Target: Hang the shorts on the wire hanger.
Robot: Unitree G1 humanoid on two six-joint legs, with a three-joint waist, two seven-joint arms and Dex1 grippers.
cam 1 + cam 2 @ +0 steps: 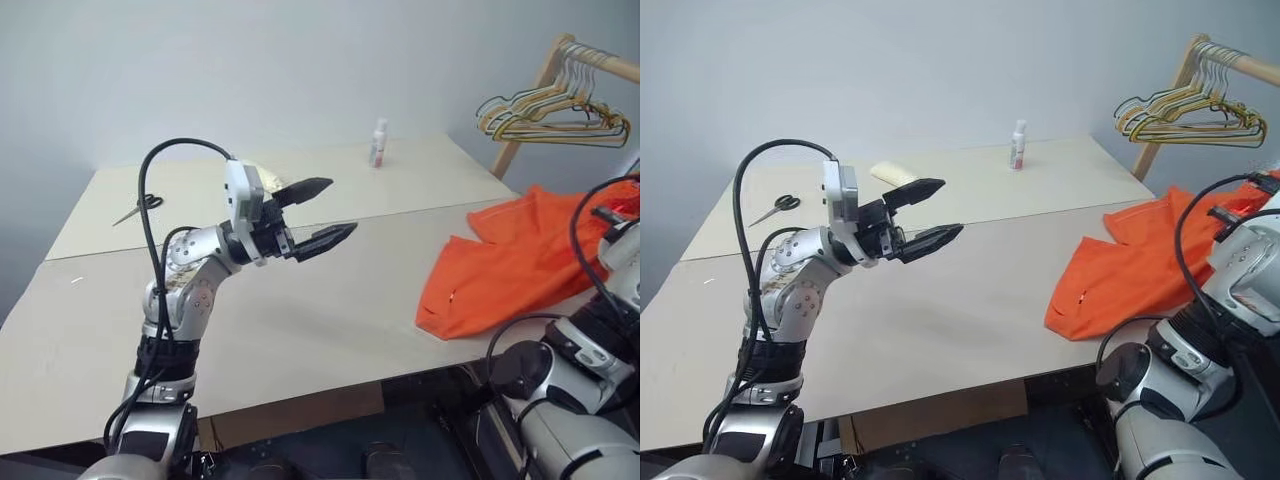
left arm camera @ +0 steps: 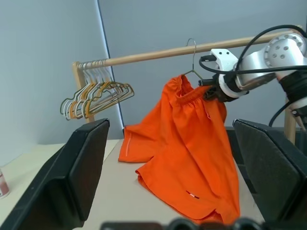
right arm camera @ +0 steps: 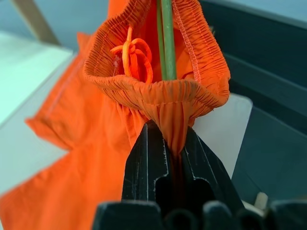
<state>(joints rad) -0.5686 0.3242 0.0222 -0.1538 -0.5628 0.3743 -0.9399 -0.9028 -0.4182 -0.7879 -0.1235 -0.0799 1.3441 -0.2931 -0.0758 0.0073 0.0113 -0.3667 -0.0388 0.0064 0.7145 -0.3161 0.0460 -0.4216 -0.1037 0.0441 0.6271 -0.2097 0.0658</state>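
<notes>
Head views: left gripper [image 1: 325, 214] raised over the table [image 1: 300, 330], jaws wide apart, nothing between them, pointing toward 3 o'clock; shorts [image 1: 510, 265] at 3 o'clock, lower part spread on the table's right edge, upper part lifted off toward the right arm; small white bottle [image 1: 379, 143] upright at 12 o'clock near the far edge; scissors [image 1: 140, 207] at 10 o'clock on the far left; wooden rack [image 1: 560, 70] at 1–2 o'clock w/ bunch of colored hangers [image 1: 550, 115] hanging off it.

Left wrist view: left fingers [image 2: 76, 167] frame the scene, spread wide; shorts' waistband hangs up at the rail, legs trail down onto the table; wire hanger [image 2: 192, 62] has its hook over the rail, thin wire running into the waistband; right gripper [image 2: 213, 91] is at the waistband's edge, beside the hanger's neck; colored bunch well apart along the rail.

Right wrist view: right gripper's fingers [image 3: 148, 163] clamped tight on a fold of the gathered waistband; orange drawstring knot [image 3: 132, 55] inside the waist opening; thin rod, prob. the hanger wire, passes through the opening just above the pinch.
</notes>
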